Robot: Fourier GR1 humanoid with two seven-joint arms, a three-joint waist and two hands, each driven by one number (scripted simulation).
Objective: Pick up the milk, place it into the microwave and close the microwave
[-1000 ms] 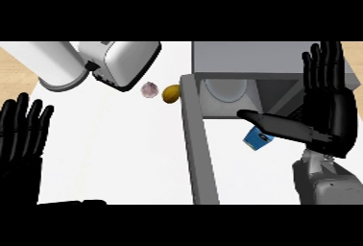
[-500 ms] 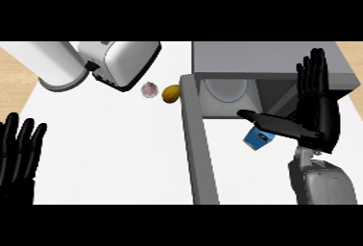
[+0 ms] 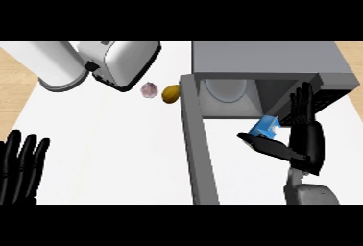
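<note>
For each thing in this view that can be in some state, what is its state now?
Microwave: door open.
Microwave door: swung out toward the robot.
Milk carton: tilted, not held, at the microwave's opening.
Right hand: thumb in front of the carton, fingers upright.
Left hand: open, resting at the lower left edge.

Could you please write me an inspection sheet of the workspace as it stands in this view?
Surface: white counter, wood floor at both sides.
Job's things: blue milk on the counter at the open microwave; its door swung out toward the robot; white plate inside.
Clutter: toaster, white cylinder, pale purple lump, yellow-brown lump.
Hands: right hand open beside the milk; left hand open, resting at lower left.
Cables: nothing seen.
Surroundings: nothing seen.
</note>
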